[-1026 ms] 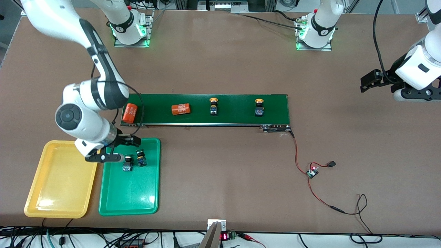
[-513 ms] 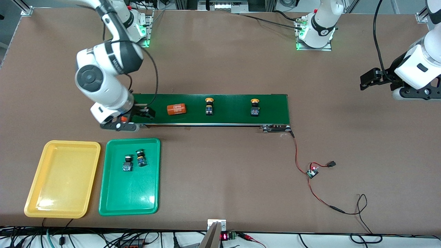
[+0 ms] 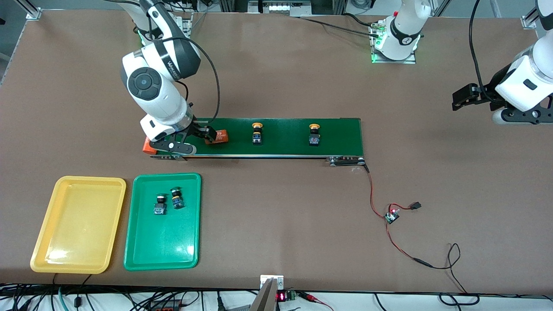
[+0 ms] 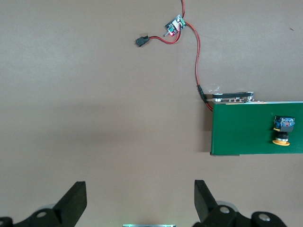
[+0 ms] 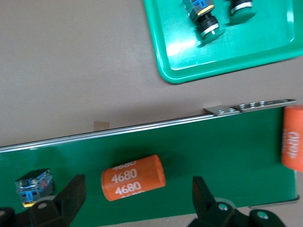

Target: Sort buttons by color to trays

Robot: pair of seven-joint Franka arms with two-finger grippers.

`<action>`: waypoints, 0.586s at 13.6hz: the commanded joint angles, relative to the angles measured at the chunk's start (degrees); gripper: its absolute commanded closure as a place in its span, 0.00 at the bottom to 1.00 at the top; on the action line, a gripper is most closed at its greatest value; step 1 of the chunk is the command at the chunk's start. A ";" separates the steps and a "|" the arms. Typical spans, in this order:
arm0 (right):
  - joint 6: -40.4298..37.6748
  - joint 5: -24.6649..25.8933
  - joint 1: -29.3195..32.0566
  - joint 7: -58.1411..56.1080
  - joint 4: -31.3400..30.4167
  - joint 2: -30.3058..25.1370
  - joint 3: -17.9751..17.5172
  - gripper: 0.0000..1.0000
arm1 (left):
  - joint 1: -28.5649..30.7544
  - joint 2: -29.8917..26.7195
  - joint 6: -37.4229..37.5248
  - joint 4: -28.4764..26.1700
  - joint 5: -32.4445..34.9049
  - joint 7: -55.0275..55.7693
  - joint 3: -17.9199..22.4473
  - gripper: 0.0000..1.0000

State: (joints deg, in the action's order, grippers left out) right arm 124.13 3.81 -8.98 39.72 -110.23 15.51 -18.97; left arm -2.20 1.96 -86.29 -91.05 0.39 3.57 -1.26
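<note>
Right gripper (image 3: 195, 139), jaws wide and empty, hangs over the conveyor belt (image 3: 285, 149) at centre-left, above an orange cylinder (image 5: 133, 178). 2 green buttons (image 3: 167, 202) sit in the green tray (image 3: 142, 255); 2 yellow buttons (image 3: 256, 132) ride mid-belt, yellow tray (image 3: 43, 255) bare. Skip the cylinder, straddle a button's body. Left gripper (image 4: 137, 201) waits, open, at right edge.
</note>
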 commanded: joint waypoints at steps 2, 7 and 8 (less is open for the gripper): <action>2.43 0.23 -2.44 3.53 -0.60 1.45 -0.19 0.00 | -0.08 -0.38 -0.72 0.61 0.14 -1.20 0.11 0.00; 5.50 0.23 -5.25 5.81 -0.51 3.64 -0.19 0.00 | -0.08 -0.38 -0.81 0.70 0.23 -1.29 0.02 0.00; 6.29 0.23 -5.95 6.86 -0.43 4.35 -0.19 0.00 | -0.08 -0.38 -0.81 0.61 0.23 -1.29 0.02 0.00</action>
State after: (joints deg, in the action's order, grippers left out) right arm 128.59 3.81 -13.42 44.28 -110.39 18.96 -19.05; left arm -2.21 1.96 -87.16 -91.02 0.39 3.38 -1.28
